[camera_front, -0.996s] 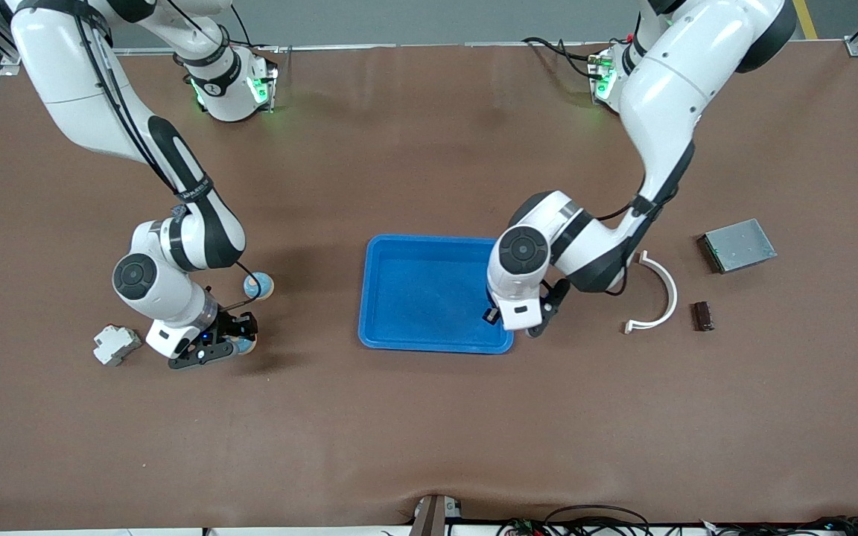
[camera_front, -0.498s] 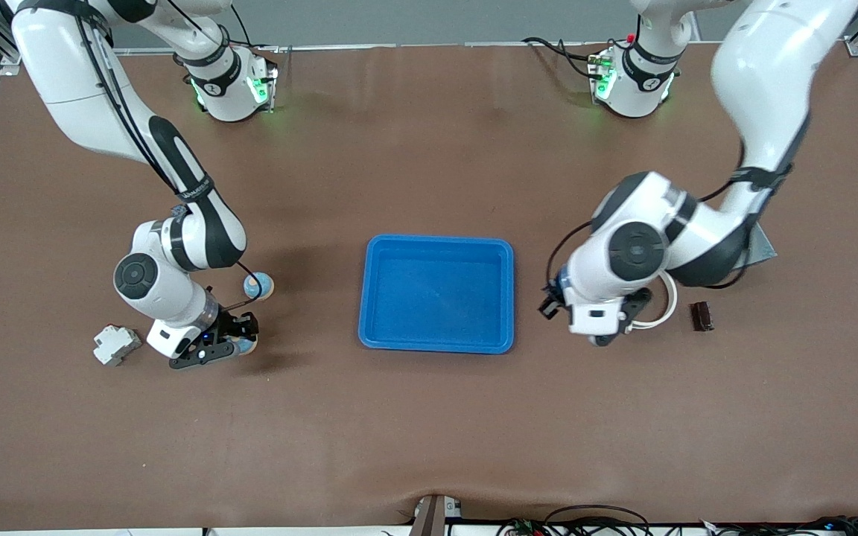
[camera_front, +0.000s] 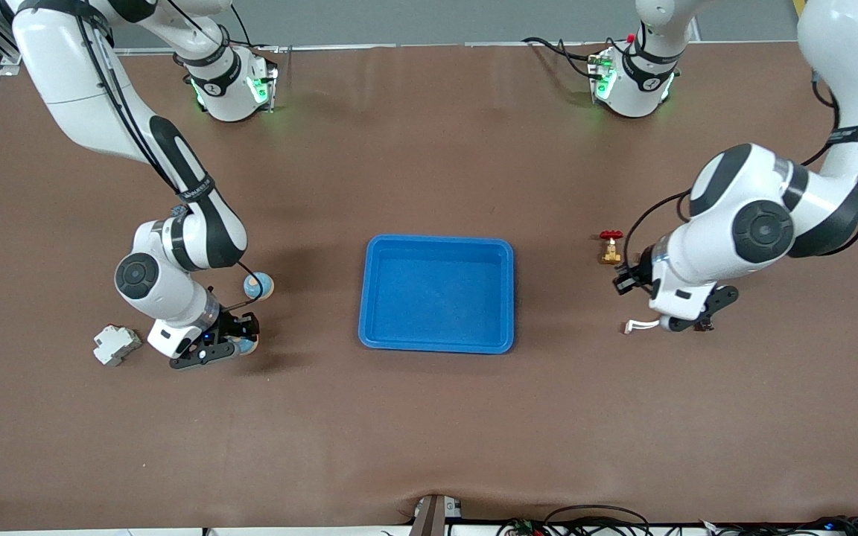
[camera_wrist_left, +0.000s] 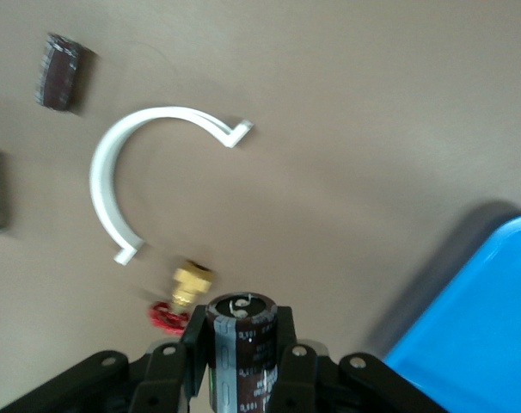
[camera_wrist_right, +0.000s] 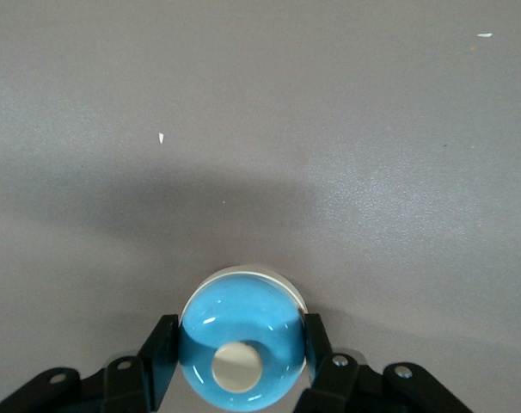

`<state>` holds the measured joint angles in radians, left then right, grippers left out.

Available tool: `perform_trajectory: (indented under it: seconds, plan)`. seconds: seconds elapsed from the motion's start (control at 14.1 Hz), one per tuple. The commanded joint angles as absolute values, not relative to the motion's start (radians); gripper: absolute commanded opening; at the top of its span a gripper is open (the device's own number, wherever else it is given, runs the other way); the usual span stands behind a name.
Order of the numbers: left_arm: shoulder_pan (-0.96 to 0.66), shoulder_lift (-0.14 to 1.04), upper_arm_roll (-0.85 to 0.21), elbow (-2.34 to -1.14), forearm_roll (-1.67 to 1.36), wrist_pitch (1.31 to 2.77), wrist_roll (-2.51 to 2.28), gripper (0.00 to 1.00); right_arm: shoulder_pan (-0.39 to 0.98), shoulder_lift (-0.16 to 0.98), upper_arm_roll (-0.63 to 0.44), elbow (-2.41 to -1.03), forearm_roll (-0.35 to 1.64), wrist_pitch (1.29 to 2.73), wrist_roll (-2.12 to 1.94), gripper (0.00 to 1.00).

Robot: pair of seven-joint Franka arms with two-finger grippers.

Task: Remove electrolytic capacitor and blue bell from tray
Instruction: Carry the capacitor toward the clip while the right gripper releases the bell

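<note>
Spreading across the whole front view, the brown tabletop [camera_front: 429, 432] carries a blue tray [camera_front: 369, 298] at its middle, and that tray holds nothing. From the tray's three o'clock side the left arm reaches in. The left gripper [camera_front: 626, 281] hangs over bare tabletop between a small brass valve with a red handle [camera_front: 609, 248] and a white curved strip [camera_wrist_left: 101, 185]. Its fingers [camera_wrist_left: 288, 361] are pinching the capacitor [camera_wrist_left: 241, 323], a dark cylinder that stands upright between them with its silver-marked end cap clear of the fingertips. At the tray's nine o'clock side the right gripper [camera_wrist_right: 241, 353] sits low at the tabletop. Its fingers [camera_wrist_right: 160, 348] are clamped on either side of the blue bell [camera_wrist_right: 239, 331], whose pale button faces the wrist camera; whether the bell touches the tabletop cannot be told. A second blue bell [camera_front: 258, 285] lies at about twelve o'clock from that gripper, and a grey-white switch block [camera_front: 116, 345] at its nine o'clock. In the left wrist view a dark brown block [camera_wrist_left: 58, 58] lies near the strip.
</note>
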<state>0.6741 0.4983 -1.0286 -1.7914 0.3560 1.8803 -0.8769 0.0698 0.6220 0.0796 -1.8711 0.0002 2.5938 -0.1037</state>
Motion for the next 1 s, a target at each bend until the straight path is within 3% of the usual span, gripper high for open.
perform_trajectory:
  seconds: [0.0, 0.28, 0.57, 0.92]
  plan:
    - [0.762, 0.423, -1.057, -1.881, 0.385, 1.905, -0.737, 0.00, 0.061, 0.643, 0.086, -1.875, 0.023, 2.621, -0.092, 1.00]
    - [0.798, 0.436, -1.051, -1.919, 0.465, 1.956, -0.687, 0.00, 0.057, 0.608, 0.086, -1.868, 0.025, 2.593, -0.098, 1.00]
    - [0.830, 0.465, -1.045, -2.008, 0.526, 2.097, -0.689, 0.00, 0.049, 0.494, 0.083, -1.777, 0.021, 2.309, -0.097, 1.00]
    - [0.818, 0.647, -1.034, -1.997, 0.736, 2.114, -0.704, 0.00, -0.003, 0.439, 0.069, -1.726, 0.023, 2.238, -0.094, 1.00]
